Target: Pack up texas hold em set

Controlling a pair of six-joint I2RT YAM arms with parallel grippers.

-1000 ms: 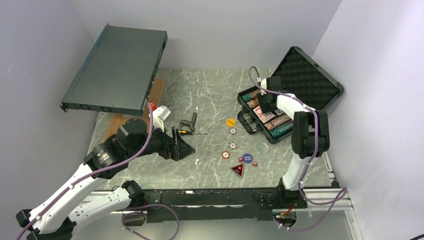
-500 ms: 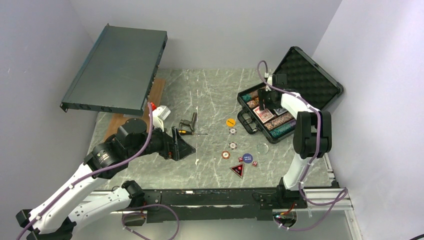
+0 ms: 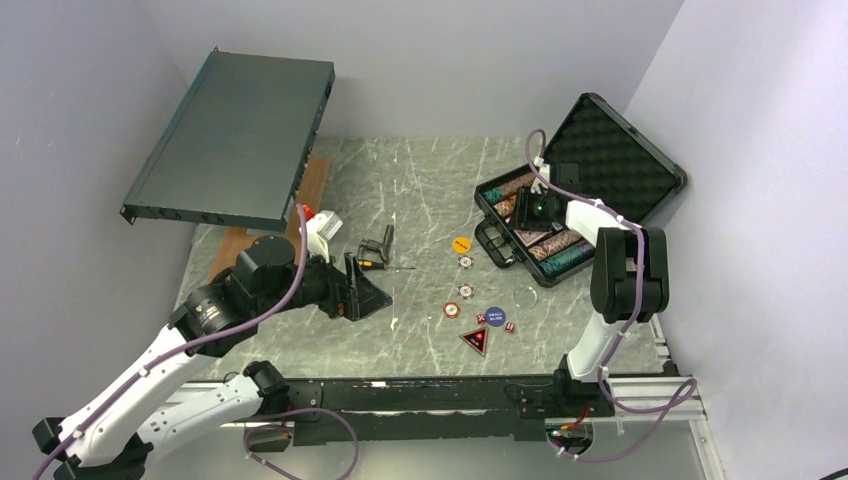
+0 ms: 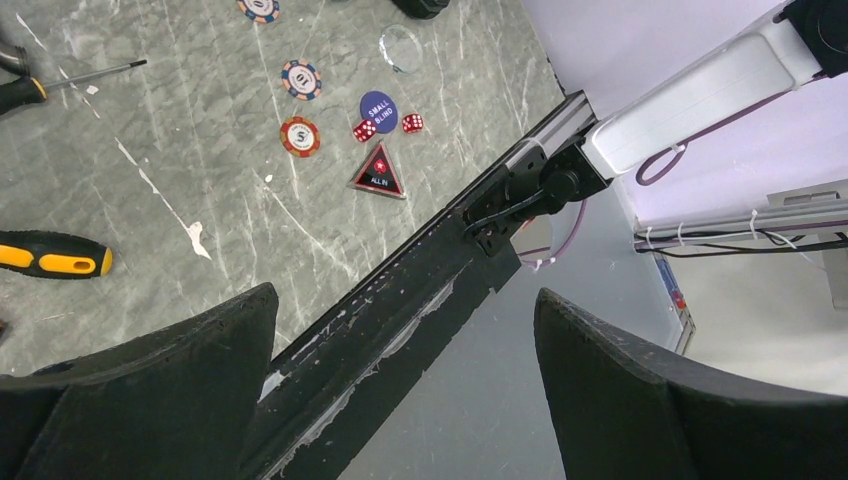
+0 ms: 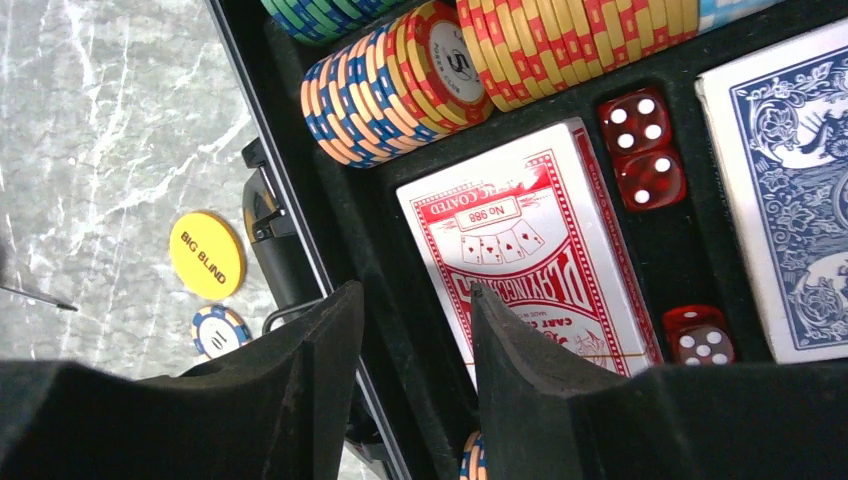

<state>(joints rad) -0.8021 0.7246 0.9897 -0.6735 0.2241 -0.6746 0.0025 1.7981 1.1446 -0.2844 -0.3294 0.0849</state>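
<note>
The black case [image 3: 485,215] lies open at the right, its foam lid [image 3: 615,160] tipped back. My right gripper [image 3: 530,206] hovers over its near-left part. In the right wrist view the gripper [image 5: 415,292] is open, with the case's rim and the red deck's edge in the gap. Inside lie a red deck [image 5: 525,240], a blue deck [image 5: 790,190], red dice [image 5: 640,150] and rows of chips [image 5: 400,80]. On the table are the yellow button [image 3: 461,243], loose chips [image 3: 466,262], a blue button [image 3: 495,317], a red triangle [image 3: 475,340] and two dice [image 4: 364,130]. My left gripper [image 3: 365,290] [image 4: 405,295] is open and holds nothing.
A large dark rack unit [image 3: 235,140] leans at the back left over a wooden board [image 3: 310,185]. Orange-handled screwdrivers [image 3: 375,262] [image 4: 55,255] lie beside the left gripper. A clear disc [image 3: 525,295] sits near the case. The black front rail [image 3: 430,395] edges the table.
The right wrist shifted a little over the case; its jaws widened slightly. The left arm stayed put.
</note>
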